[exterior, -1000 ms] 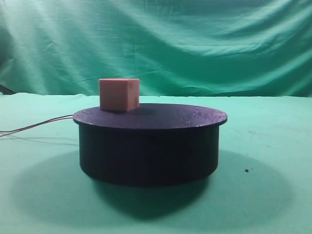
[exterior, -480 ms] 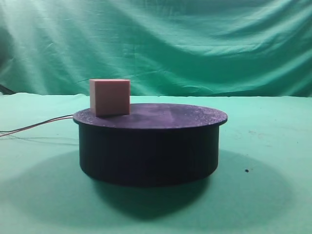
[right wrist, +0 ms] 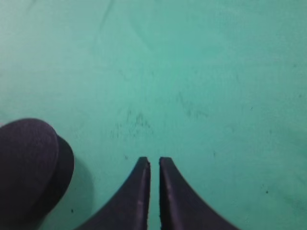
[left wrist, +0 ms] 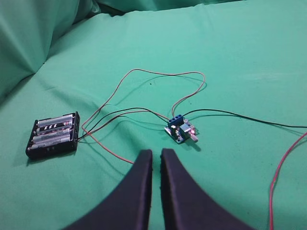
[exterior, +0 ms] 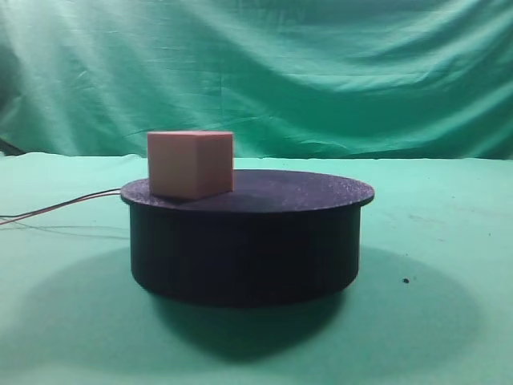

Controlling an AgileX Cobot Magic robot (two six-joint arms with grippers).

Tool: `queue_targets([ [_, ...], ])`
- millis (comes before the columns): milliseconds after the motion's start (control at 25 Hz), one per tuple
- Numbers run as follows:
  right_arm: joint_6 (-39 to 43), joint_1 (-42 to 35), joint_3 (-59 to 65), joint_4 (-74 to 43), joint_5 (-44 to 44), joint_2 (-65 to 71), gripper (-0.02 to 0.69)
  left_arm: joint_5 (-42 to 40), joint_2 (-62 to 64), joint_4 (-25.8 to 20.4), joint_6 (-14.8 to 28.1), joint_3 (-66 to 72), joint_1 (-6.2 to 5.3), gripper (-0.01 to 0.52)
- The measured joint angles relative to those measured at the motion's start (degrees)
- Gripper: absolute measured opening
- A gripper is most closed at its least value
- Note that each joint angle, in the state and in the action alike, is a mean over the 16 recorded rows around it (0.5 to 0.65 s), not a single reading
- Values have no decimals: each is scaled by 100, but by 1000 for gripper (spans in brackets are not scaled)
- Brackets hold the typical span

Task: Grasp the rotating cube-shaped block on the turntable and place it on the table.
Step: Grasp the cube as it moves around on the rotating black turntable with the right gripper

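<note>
The cube-shaped block sat on the turntable's left edge, turned since earlier. A battery pack and wires lay on the desk. Both jaws were clenched, empty.

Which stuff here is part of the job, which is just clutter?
Job: cube-shaped block, turntable, table, right gripper.

Lying about: battery holder, small circuit board, loose wires, left gripper, green backdrop.

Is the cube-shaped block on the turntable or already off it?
On it: the cube-shaped block sits flat near the left edge of the turntable, untouched by any gripper.
</note>
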Motion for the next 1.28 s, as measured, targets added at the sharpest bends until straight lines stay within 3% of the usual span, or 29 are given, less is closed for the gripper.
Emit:
queue_targets([
  [200, 1135, 1057, -671, -1067, 233, 847, 3, 0, 0, 0, 0, 0, 0, 0],
  [360, 2044, 1804, -1186, -1752, 315, 1415, 52, 0, 0, 0, 0, 0, 0, 0],
  [560, 2683, 2351, -1771, -2015, 411, 1976, 218, 0, 0, 0, 0, 0, 0, 0],
  [800, 2701, 2540, -2381, -1712, 644, 2604, 444, 0, 0, 0, 0, 0, 0, 0],
  [960, 2628, 2551, -2683, -1555, 813, 3040, 541, 0, 0, 0, 0, 0, 0, 0],
  [1080, 2589, 2555, -2845, -1554, 939, 3349, 541, 0, 0, 0, 0, 0, 0, 0],
  [1280, 2542, 2554, -3005, -1636, 1071, 3725, 428, 0, 0, 0, 0, 0, 0, 0],
])
